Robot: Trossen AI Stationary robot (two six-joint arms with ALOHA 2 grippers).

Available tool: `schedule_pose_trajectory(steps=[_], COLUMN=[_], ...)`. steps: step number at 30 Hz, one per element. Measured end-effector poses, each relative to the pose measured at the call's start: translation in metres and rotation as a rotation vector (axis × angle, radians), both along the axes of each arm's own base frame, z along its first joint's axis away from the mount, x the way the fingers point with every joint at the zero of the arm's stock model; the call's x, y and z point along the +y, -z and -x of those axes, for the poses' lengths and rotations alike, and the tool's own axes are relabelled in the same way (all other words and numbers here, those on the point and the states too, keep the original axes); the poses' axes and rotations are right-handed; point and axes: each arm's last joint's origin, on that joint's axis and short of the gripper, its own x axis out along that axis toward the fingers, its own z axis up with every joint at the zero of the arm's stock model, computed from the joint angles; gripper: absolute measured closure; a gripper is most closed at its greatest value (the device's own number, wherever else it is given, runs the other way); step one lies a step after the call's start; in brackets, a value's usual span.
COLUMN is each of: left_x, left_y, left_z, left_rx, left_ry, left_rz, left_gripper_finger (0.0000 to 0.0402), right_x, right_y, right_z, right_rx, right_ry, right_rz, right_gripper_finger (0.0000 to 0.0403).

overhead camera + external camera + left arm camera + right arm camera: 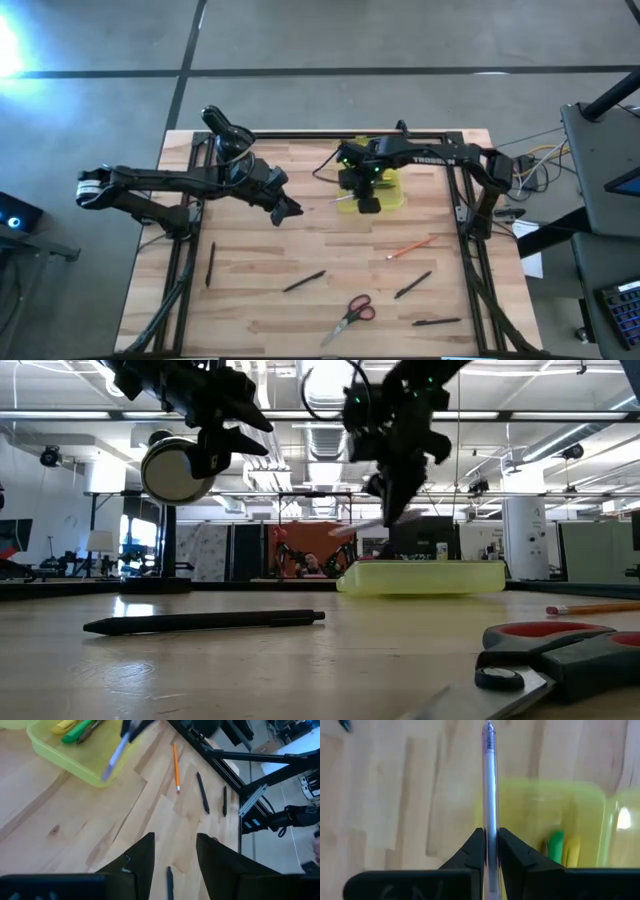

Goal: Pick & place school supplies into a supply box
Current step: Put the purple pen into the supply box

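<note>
My right gripper (368, 203) is shut on a pale purple pen (489, 780), above the near-left end of the translucent yellow-green supply box (392, 196). The box stands on the table and holds a green pen (555, 842) and a yellow pen (573, 849). My left gripper (175, 851) is open and empty, above bare table to the left of the box (75, 755). Still on the table lie an orange pencil (412, 246), several black pens, one of them at the left (210, 265), and red-handled scissors (352, 313). My right gripper pinches the pen's shaft (490, 837) between its two fingers. The pen lies across the fingers, and its long free end (488, 740) sticks out to the left. The fingers point down. The pen (355, 527) is lifted clear and slants down toward the table's left beside the box.
More black pens lie near the middle (303, 282) and at the near right (412, 285) (437, 322). In the low view a black pen (205, 622) and the scissors (560, 650) lie close by. A black metal frame (470, 230) borders the table.
</note>
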Motion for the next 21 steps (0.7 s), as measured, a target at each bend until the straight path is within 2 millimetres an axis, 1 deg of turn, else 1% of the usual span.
schedule_pose_trajectory(steps=[4,10,14,18,21], left_x=[0.0,0.0,0.0,0.001,0.001], left_y=[0.0,0.0,0.0,0.0,0.0], left_z=[0.0,0.0,0.0,0.0,0.0], left_rx=[0.0,-0.001,-0.001,-0.001,-0.002], left_ry=[-0.001,0.0,0.0,-0.017,-0.021], left_rz=[0.002,0.0,0.0,-0.01,-0.013], left_gripper_finger=[0.0273,0.0273,0.0273,0.0273,0.0273], right_x=[-0.014,-0.026,-0.028,-0.032,-0.035], right_y=[0.015,0.025,0.035,0.048,0.059], right_z=[0.023,0.052,0.073,0.091,0.102], right_rx=[0.016,-0.162,-0.227,-0.302,-0.314], right_ry=[0.052,0.153,0.206,0.261,0.305], right_rz=[-0.008,-0.008,0.002,-0.115,-0.2], right_gripper_finger=[0.0377,0.0377,0.0377,0.0377,0.0377])
